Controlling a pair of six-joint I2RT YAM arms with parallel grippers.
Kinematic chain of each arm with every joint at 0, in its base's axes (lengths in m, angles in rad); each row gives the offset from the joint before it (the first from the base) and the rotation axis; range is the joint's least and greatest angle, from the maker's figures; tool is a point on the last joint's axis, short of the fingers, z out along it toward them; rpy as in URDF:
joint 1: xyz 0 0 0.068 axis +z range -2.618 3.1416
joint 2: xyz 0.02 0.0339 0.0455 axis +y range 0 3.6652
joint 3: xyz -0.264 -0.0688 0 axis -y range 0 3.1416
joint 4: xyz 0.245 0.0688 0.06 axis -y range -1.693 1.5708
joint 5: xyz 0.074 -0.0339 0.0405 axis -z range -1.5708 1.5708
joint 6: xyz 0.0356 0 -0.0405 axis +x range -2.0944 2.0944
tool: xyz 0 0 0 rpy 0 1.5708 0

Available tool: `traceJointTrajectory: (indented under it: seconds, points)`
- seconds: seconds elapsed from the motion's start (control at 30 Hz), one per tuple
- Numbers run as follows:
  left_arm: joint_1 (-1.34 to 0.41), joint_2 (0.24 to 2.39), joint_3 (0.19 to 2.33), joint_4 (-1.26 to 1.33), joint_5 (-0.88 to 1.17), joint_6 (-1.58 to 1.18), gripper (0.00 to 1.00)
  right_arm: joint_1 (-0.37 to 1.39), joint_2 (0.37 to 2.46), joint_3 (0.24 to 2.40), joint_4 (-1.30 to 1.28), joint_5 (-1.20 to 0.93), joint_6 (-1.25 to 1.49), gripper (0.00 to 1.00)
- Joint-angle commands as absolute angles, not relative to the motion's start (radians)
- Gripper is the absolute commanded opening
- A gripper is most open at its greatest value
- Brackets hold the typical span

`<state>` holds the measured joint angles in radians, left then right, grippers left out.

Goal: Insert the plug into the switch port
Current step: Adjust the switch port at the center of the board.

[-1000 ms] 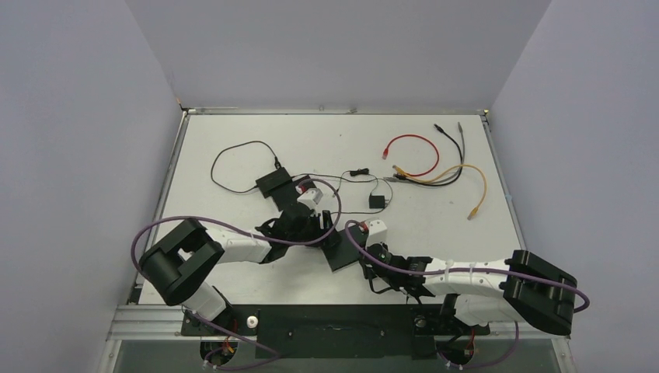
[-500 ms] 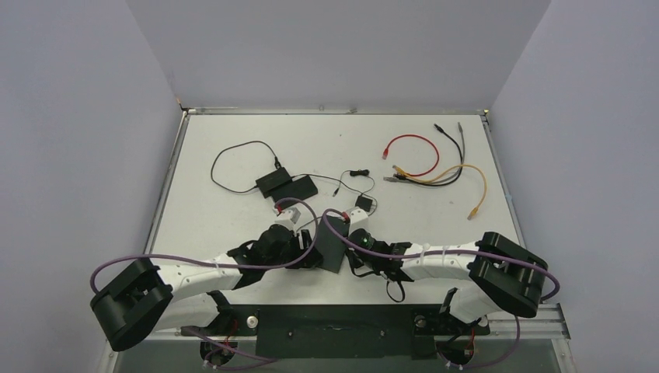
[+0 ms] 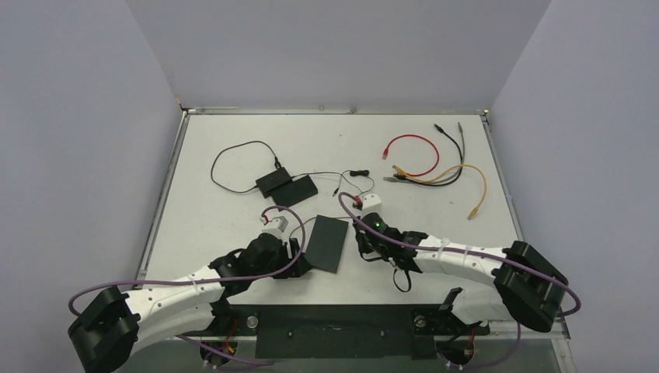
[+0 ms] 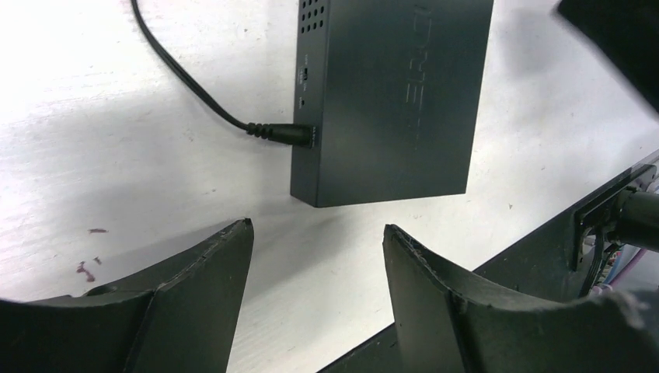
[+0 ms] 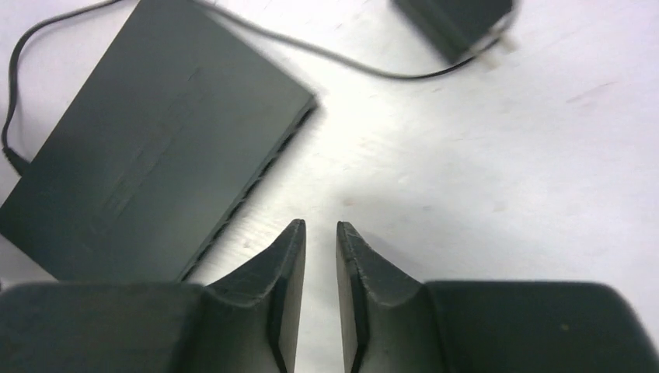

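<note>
The switch (image 3: 326,242), a flat black box, lies on the white table near the front; it fills the top of the left wrist view (image 4: 392,93) and the left of the right wrist view (image 5: 148,148). A black plug (image 4: 284,134) on a thin black cable (image 4: 186,78) sits in the socket on the switch's side. My left gripper (image 4: 318,228) stands open just short of the switch's near corner, nothing between its fingers. The right gripper (image 5: 320,225) hovers beside the switch's ported edge (image 5: 256,183), its jaws a narrow gap apart over bare table. In the top view, the left gripper (image 3: 299,260) and right gripper (image 3: 362,237) flank the switch.
A small black adapter (image 5: 455,23) with its thin lead lies just beyond the right gripper. Two more black boxes (image 3: 286,185) with a looped cable sit mid-table. Red (image 3: 408,140), black (image 3: 451,140) and yellow (image 3: 478,190) cables lie at the back right. The table's dark front rail (image 4: 544,249) is close.
Both grippers have come off the switch: the left drew back toward the near left, the right rose and moved toward the table's back. The right jaws have parted slightly. The switch lies free.
</note>
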<state>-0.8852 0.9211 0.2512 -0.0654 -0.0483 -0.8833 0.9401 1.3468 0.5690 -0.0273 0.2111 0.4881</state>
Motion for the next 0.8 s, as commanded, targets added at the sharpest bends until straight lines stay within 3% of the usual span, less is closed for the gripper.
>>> traceJointTrajectory:
  seconds: [0.0, 0.1, 0.33, 0.57, 0.77]
  points:
    - [-0.89, 0.882, 0.288, -0.156, -0.078, -0.863, 0.62, 0.89, 1.189, 0.619, -0.153, 0.369, 0.447, 0.27]
    - [-0.888, 0.87, 0.304, -0.164, -0.084, -0.837, 0.63, 0.812, 1.129, 0.642, -0.184, 0.457, 0.442, 0.41]
    - [-0.885, 0.862, 0.314, -0.125, -0.063, -0.787, 0.66, 0.604, 1.146, 0.749, -0.201, 0.425, 0.447, 0.47]
    - [-0.872, 0.852, 0.331, -0.143, -0.052, -0.757, 0.7, 0.484, 1.271, 0.83, -0.093, 0.391, 0.317, 0.66]
    - [-0.857, 0.835, 0.328, -0.132, -0.018, -0.735, 0.7, 0.443, 1.44, 0.952, -0.126, 0.369, 0.007, 0.68]
